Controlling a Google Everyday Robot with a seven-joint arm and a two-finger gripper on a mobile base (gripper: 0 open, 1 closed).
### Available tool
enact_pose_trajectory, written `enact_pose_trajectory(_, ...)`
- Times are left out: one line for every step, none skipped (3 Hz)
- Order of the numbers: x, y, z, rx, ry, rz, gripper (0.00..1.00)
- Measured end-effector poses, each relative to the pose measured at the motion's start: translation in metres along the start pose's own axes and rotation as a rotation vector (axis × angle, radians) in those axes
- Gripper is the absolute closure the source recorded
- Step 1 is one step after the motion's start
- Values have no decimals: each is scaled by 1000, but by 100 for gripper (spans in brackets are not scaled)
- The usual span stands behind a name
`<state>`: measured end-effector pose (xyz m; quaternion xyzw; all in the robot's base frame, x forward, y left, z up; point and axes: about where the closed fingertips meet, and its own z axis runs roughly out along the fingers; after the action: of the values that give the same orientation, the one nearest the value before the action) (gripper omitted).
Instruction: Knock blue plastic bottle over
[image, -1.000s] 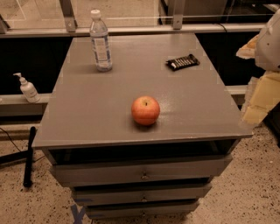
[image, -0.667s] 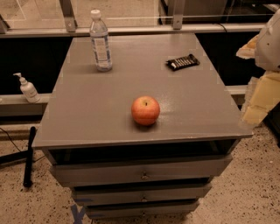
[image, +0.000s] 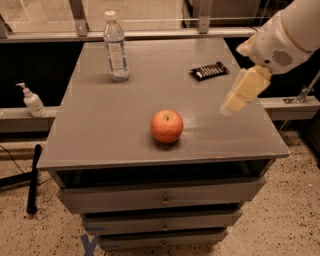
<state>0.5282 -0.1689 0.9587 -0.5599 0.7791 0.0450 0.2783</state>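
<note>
blue plastic bottle (image: 116, 50) — upright, far-left corner of the table (image: 115, 130) | gripper (image: 231, 102) hovers over the right side, well apart; grip state: open, empty | bottle lies leftward and farther back — a sideways push should topple it

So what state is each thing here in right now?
blue plastic bottle: upright, cap on, far left of the table top, untouched.
apple: resting on the table near the front.
black packet: lying flat, far right.
pump bottle: upright on the ledge left of the table.
drawers: closed.
gripper: hanging over the table's right side, far from the bottle.
</note>
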Motion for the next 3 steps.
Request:
enact_pose_trajectory(-46,-45,41,28,-177,44,0)
enact_pose_trajectory(-88,-83,83,40,-348,107,0)
enact_pose_trajectory(-88,-82,83,38,-346,106,0)
